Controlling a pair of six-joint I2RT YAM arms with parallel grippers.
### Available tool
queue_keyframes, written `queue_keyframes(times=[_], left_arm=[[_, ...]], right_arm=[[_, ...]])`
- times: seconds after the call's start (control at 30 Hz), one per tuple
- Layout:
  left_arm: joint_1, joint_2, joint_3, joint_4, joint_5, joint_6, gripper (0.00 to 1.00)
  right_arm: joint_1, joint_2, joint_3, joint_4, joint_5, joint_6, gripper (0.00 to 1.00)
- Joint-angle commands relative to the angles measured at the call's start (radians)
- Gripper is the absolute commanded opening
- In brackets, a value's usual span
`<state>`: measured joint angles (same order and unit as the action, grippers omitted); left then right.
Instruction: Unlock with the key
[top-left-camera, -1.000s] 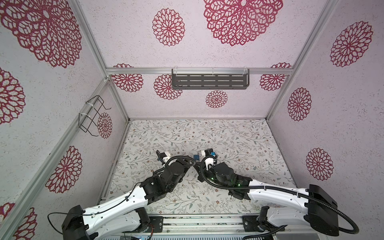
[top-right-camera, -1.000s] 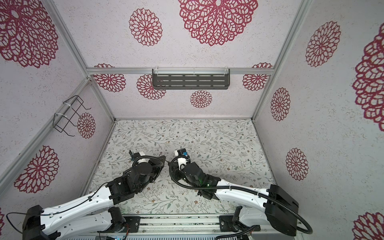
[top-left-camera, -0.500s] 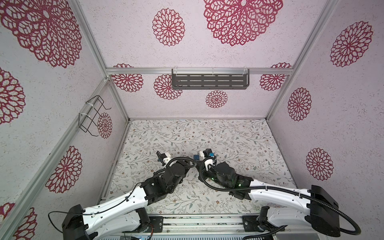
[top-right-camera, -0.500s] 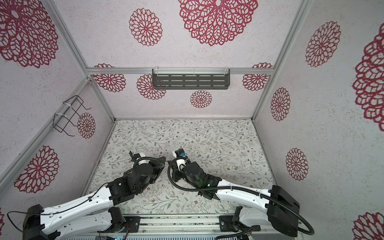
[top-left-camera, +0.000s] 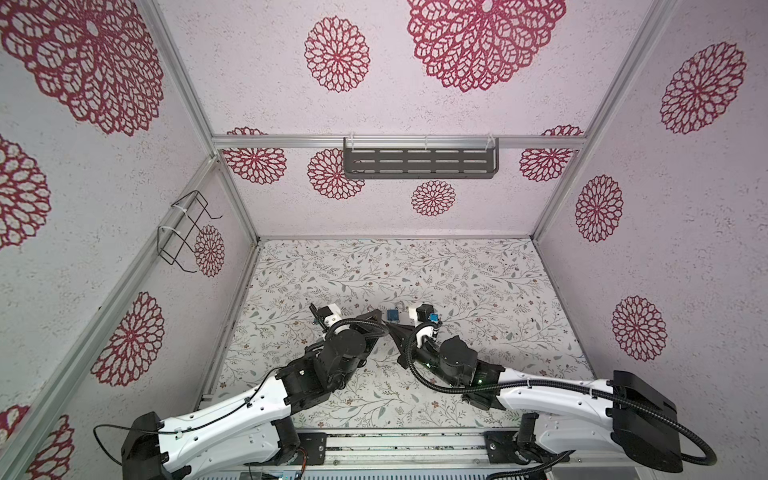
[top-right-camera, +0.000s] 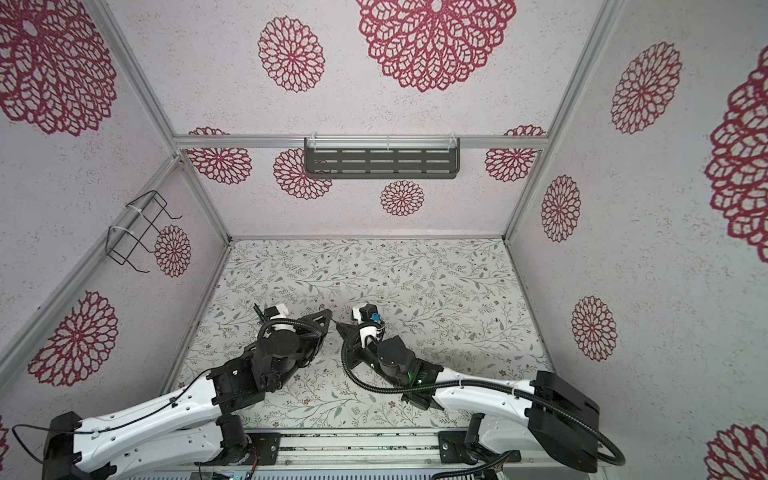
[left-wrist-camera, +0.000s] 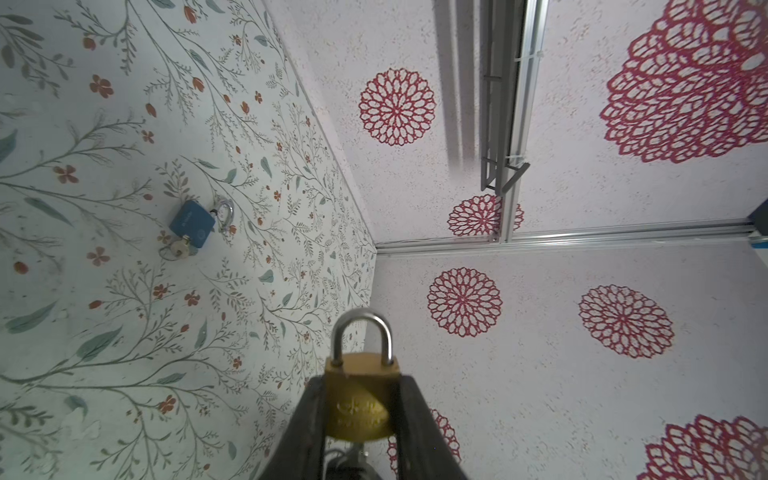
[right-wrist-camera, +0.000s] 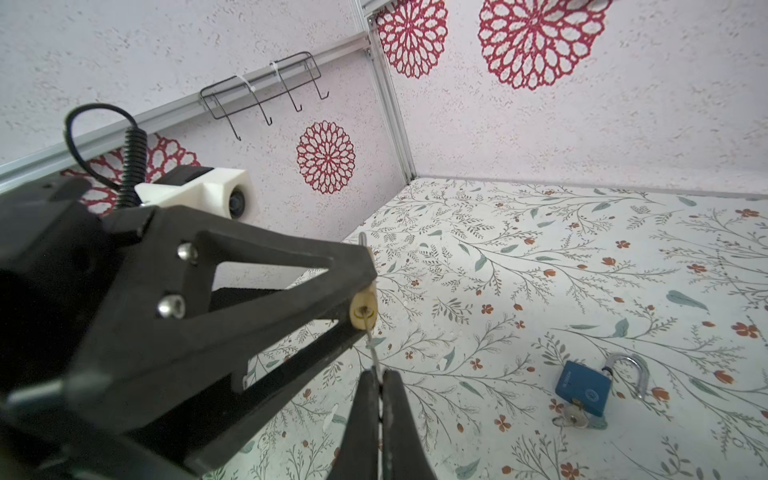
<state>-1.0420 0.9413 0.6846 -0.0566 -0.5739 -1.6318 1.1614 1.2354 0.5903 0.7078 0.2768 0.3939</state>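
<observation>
At the brass padlock keyhole, the right gripper holds the key.

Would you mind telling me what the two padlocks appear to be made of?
The held padlock looks like brass: yellow satin body, stamped lettering, shiny steel-looking shackle. The blue padlock on the table seems metal under a matte blue coating, possibly plastic; its open shackle is bright silver.

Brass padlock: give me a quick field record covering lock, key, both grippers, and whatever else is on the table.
brass padlock: shackle closed, clamped in left gripper
key: pinched in right gripper, blade tip at the keyway, depth unclear
blue padlock: lying on table, shackle open, second key in it
status: brass padlock not yet unlocked
</observation>
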Motion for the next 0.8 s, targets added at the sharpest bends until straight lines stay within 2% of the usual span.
queue_keyframes(times=[0.0,0.13,0.4,0.63,0.77], left_arm=[[-0.019,-0.011,0.004,0.103,0.024,0.008,0.00],[-0.019,0.002,0.015,0.069,0.010,0.022,0.00],[-0.019,0.025,0.071,-0.087,-0.029,0.093,0.00],[-0.020,0.024,0.058,-0.048,-0.038,0.100,0.00],[-0.020,0.031,0.084,-0.092,-0.039,0.109,0.00]], right_arm=[[0.008,0.007,0.012,0.094,-0.022,0.012,0.00],[-0.006,-0.015,0.041,0.059,-0.086,0.073,0.00],[-0.041,-0.084,0.094,-0.133,-0.111,0.088,0.00],[-0.058,-0.067,0.120,-0.168,-0.169,0.134,0.00],[-0.078,-0.080,0.131,-0.168,-0.232,0.173,0.00]])
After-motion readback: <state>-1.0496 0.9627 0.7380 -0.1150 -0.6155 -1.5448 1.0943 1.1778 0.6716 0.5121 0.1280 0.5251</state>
